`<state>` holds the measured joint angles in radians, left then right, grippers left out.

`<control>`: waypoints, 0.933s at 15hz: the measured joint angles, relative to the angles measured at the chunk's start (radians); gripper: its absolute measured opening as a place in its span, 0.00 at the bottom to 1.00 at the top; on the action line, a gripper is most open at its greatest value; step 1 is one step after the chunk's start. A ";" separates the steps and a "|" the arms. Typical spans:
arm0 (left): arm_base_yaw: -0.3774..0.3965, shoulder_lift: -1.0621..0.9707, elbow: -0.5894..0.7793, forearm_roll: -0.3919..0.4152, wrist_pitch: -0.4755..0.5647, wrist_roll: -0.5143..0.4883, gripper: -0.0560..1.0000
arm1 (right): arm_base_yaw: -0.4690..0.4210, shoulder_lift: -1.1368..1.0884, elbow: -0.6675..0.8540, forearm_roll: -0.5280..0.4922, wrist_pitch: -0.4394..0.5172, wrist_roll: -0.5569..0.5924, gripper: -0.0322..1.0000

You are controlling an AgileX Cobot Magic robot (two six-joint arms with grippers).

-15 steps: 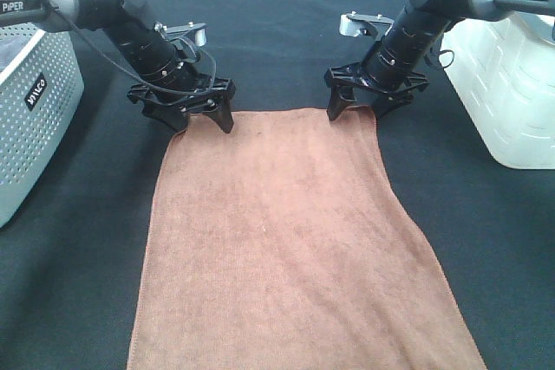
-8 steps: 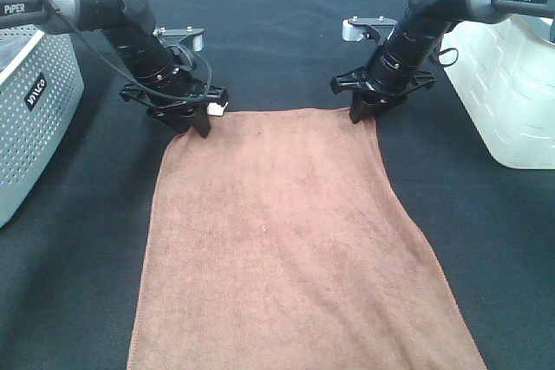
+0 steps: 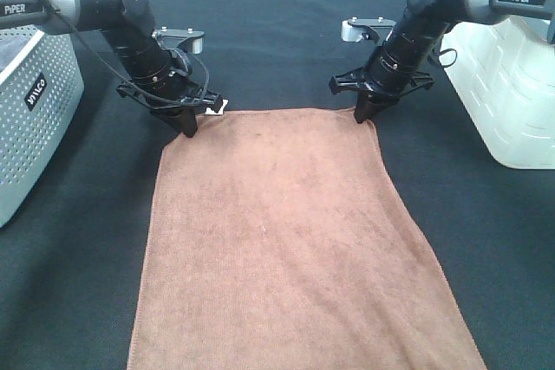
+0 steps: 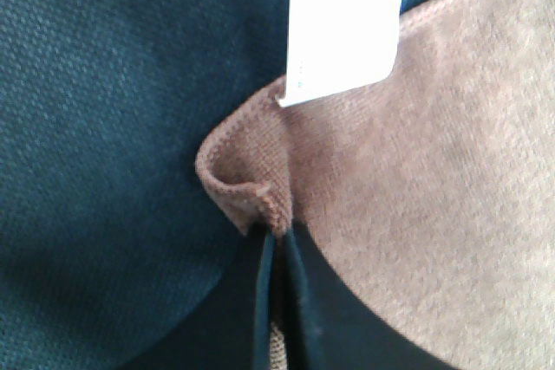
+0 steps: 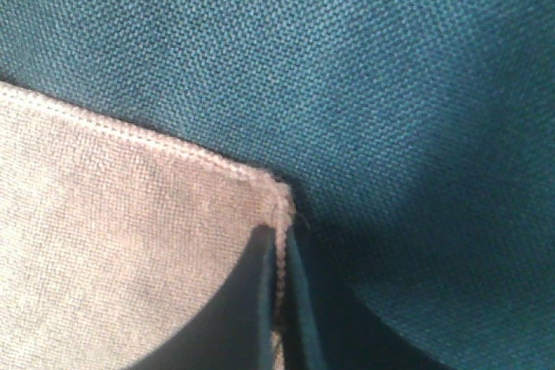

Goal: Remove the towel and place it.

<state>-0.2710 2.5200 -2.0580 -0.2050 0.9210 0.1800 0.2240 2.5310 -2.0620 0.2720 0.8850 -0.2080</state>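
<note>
The brown towel (image 3: pixel 286 240) lies flat on the black table cloth (image 3: pixel 277 6), long side running toward the camera. Its small white tag (image 3: pixel 217 107) sits at the far left corner and shows in the left wrist view (image 4: pixel 344 36). My left gripper (image 3: pixel 187 124) is shut on the towel's far left corner (image 4: pixel 251 188), which is puckered up between the fingers (image 4: pixel 299 301). My right gripper (image 3: pixel 364 113) is shut on the far right corner (image 5: pixel 276 201), with the hem pinched between the fingers (image 5: pixel 299 301).
A grey perforated basket (image 3: pixel 30 101) stands at the left edge. A white plastic bin (image 3: pixel 512 84) stands at the right edge. Black cloth lies bare behind both grippers and along both sides of the towel.
Both grippers were open over the towel's far corners a second ago. They have since closed, each pinching its corner, and the left corner has bunched up.
</note>
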 joint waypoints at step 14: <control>-0.005 0.002 -0.149 0.062 -0.324 0.024 0.05 | 0.007 0.029 -0.199 -0.111 -0.229 0.001 0.04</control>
<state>-0.2760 2.5220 -2.2070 -0.1430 0.5970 0.2040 0.2310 2.5600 -2.2610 0.1610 0.6560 -0.2070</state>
